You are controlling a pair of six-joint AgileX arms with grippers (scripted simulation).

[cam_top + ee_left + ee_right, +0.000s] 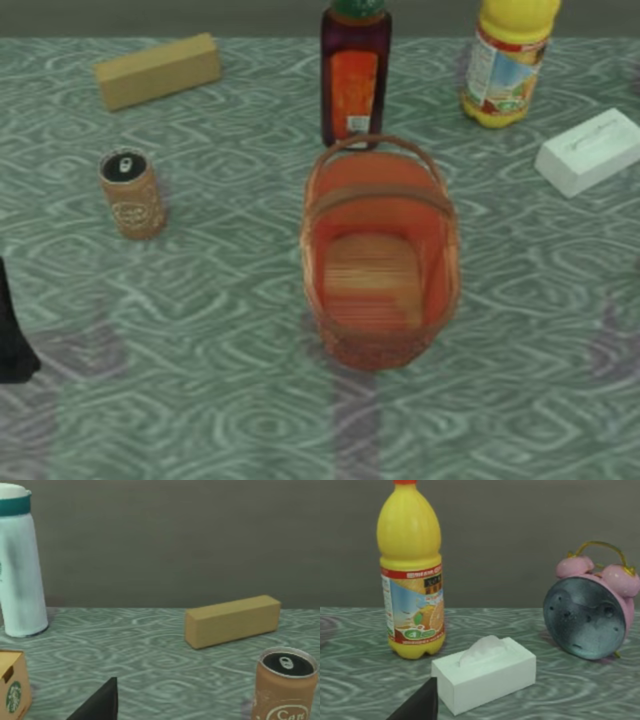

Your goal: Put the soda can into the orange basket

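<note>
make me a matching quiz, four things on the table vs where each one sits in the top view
Things:
1. can
2. basket
3. tissue box
4. tan block

Places:
A. right edge, beside the juice bottle
B. far left corner area, lying flat
C. centre, just in front of the dark red bottle
D. left side, standing upright, nearer than the tan block

Pairs: 1-D, 2-C, 3-A, 4-B
</note>
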